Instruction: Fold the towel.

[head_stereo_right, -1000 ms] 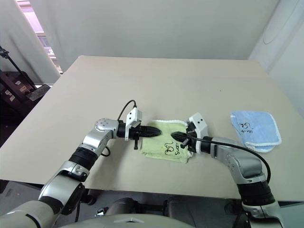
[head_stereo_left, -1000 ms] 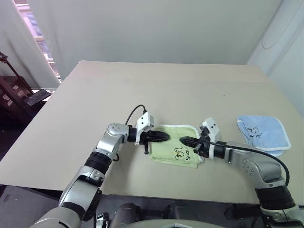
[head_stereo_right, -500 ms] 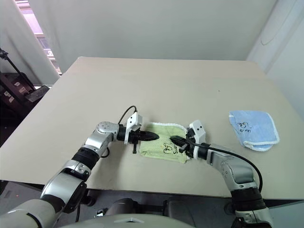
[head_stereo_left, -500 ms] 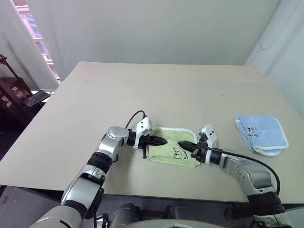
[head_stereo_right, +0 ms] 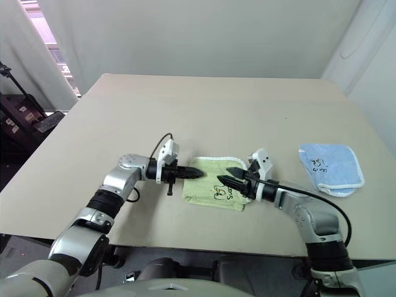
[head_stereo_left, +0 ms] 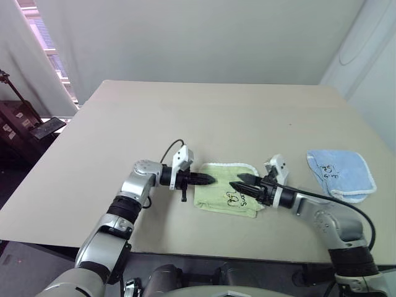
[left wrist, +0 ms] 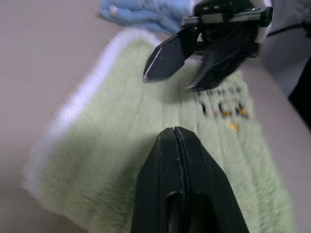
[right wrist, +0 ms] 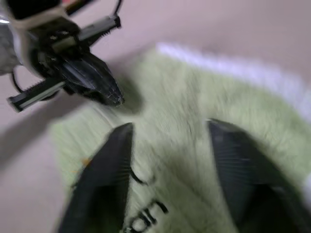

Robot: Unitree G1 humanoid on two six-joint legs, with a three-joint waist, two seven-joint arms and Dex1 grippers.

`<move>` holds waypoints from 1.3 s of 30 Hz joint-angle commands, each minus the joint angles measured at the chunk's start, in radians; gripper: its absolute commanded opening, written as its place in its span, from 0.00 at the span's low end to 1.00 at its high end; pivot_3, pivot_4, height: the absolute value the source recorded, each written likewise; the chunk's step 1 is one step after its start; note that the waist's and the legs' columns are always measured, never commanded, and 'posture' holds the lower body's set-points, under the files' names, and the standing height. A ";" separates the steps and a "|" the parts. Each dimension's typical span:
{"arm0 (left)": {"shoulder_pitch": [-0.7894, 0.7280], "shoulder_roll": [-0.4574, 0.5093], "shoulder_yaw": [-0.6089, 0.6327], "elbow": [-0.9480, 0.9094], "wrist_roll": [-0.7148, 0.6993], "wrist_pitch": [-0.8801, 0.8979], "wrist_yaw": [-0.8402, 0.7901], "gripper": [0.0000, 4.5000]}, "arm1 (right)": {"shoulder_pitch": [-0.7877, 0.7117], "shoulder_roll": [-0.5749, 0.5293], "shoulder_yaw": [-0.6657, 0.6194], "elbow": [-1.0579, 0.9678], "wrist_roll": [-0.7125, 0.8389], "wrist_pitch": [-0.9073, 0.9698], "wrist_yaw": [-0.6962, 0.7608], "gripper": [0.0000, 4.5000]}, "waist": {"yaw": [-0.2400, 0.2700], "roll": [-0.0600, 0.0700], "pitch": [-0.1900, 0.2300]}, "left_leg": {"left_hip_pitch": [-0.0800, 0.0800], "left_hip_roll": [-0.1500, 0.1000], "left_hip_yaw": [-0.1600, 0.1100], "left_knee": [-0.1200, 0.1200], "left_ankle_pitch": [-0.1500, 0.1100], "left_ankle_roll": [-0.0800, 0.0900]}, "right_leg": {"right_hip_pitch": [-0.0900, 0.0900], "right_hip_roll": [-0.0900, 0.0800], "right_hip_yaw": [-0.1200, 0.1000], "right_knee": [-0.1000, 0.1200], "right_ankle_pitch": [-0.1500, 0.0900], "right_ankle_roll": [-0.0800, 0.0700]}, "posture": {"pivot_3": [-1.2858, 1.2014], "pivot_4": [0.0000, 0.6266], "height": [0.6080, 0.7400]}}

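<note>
- The towel (head_stereo_left: 227, 191) lies folded into a small green pad on the tan table (head_stereo_left: 204, 117), in the lower middle of the head views, near the table's front edge.
- Its white stitched edging runs along the far side, and black handwritten marks sit on its top face toward the lower right of the pad.
- The left gripper (head_stereo_left: 211, 180) comes in from the left of the frame and points right, its tip over the towel's left edge; its two black fingers are pressed together with nothing between them, as the left wrist view (left wrist: 177, 141) shows plainly.
- The right gripper (head_stereo_left: 238, 184) comes in from the right and points left over the towel's right part, above the marks; its fingers (right wrist: 109, 165) stand apart, with green cloth visible between them, holding nothing.
- The two gripper tips face each other over the towel, close but apart.
- A light blue towel (head_stereo_left: 341, 174) lies at the right of the frame, well apart from the green one.
</note>
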 commanded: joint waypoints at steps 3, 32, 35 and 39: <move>0.038 0.114 0.104 -0.252 -0.145 0.260 0.013 0.37 | -0.077 -0.059 -0.119 -0.155 0.179 0.137 -0.014 1.00 | -0.005 0.000 0.000 | 0.000 0.000 0.000 0.002 0.000 0.000 | 0.000 0.000 0.000 0.002 0.000 0.000 | 0.52 0.00 0.88; -0.027 -0.085 0.393 -0.048 -0.402 1.324 0.599 0.99 | 0.007 -0.193 -0.204 -0.117 0.343 0.332 -0.081 1.00 | 0.008 0.000 0.001 | -0.001 0.000 0.000 0.005 0.000 0.001 | -0.001 -0.002 0.000 0.005 -0.001 0.001 | 0.52 0.00 0.88; -0.038 -0.132 0.438 -0.012 -0.392 1.366 0.653 0.99 | 0.024 -0.198 -0.219 -0.109 0.337 0.323 -0.088 1.00 | 0.007 0.000 0.000 | -0.001 -0.001 0.000 0.006 -0.001 0.001 | 0.000 -0.002 0.000 0.005 0.000 0.001 | 0.52 0.00 0.88; -0.042 -0.169 0.422 -0.012 -0.414 1.398 0.668 0.99 | 0.026 -0.182 -0.227 -0.111 0.349 0.329 -0.113 1.00 | 0.012 0.000 0.000 | 0.000 -0.001 0.000 0.006 -0.001 0.001 | 0.001 -0.003 0.000 0.004 0.000 0.002 | 0.52 0.00 0.88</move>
